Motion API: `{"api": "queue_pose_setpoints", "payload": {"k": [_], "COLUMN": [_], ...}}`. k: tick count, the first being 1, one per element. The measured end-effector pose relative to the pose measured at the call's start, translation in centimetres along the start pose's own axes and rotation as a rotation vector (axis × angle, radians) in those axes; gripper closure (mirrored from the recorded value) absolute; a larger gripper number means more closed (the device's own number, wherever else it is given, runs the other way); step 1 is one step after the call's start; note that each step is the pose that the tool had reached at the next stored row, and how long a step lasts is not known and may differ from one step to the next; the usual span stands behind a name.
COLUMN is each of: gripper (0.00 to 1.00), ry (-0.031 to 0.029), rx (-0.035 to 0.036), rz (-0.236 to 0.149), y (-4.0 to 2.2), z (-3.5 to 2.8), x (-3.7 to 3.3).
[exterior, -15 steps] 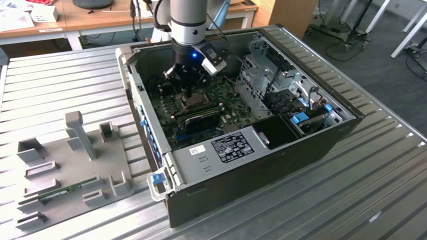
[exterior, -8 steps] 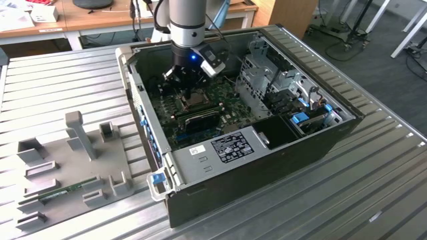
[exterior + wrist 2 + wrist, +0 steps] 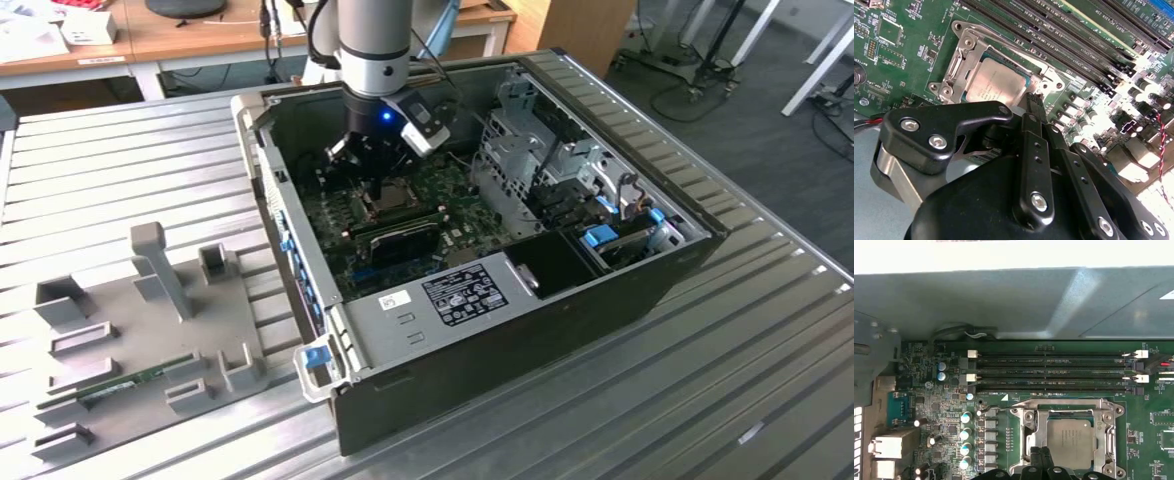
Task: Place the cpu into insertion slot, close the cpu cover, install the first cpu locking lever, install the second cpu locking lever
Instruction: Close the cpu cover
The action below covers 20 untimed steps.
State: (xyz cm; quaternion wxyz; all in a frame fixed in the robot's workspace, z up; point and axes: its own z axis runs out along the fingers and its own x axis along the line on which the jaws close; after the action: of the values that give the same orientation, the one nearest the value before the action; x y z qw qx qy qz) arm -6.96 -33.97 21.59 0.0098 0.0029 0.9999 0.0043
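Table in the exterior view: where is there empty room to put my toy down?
Bare ribbed table lies between the computer case and the table's edge at the exterior view's right. Another free patch runs from the grey fixture to the table's far edge. Crowded: the fixture's posts, and inside the case, where the end effector hangs over the board.

Brushed silvery metal cpu cover; matt metal cpu; glossy black claw.
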Motion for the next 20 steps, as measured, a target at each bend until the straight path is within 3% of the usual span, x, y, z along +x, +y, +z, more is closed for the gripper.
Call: {"api": "queue_pose_setpoints", "payload": {"k": [3, 20], "gripper": [0.9, 0.9], "ry": [-0.0026, -0.0034], "rx": [0.0, 0.0001], "rz": [0.0, 0.0], "y": [0.0, 0.04], "z": [0.05, 0.17], "x": [0.01, 0.12]}}
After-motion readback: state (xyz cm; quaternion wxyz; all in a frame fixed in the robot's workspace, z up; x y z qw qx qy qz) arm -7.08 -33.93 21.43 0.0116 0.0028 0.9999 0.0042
